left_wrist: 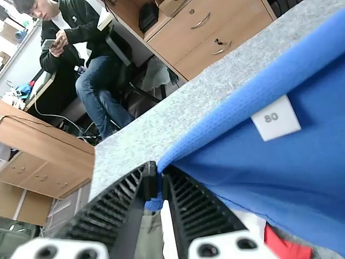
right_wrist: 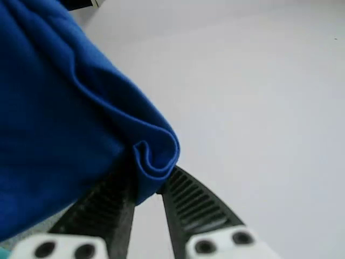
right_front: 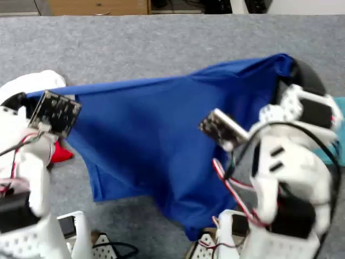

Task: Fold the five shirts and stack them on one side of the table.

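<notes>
Holding blue shirt (right_front: 151, 124) taut over worktop (right_front: 135, 48), clamping with left pincer (left_wrist: 158, 177) at nine o'clock, right pincer (right_wrist: 151, 178) at three; likely needing lowering flat.

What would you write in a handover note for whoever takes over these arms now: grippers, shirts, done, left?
Left gripper: shut on one end of the blue shirt.
Right gripper: shut on the other end.
Shirt hangs spread between them over the table.
Done: this shirt is not yet folded.
Left: fold it, stack it at one side, then the rest; red cloth lies beside the left arm.
</notes>
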Available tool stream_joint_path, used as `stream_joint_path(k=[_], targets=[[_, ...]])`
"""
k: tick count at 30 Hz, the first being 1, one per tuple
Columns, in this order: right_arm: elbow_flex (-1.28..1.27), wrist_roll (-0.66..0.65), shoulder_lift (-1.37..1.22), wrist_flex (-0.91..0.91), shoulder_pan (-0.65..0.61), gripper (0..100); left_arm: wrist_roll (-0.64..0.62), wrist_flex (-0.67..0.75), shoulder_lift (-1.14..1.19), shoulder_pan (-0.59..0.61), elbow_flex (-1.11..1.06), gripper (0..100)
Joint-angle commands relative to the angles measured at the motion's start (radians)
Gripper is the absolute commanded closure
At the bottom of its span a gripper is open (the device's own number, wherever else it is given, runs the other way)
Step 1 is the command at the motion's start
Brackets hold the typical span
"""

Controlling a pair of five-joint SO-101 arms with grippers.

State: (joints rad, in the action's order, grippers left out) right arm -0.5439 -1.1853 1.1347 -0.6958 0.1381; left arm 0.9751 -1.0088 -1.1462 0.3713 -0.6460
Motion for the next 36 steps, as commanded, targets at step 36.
stream_joint_path(k=[36], targets=[[0.533,-0.152,-1.191,0.904,-0.03,99.6,-0.018,0.715,1.241,-0.183,0.657,98]])
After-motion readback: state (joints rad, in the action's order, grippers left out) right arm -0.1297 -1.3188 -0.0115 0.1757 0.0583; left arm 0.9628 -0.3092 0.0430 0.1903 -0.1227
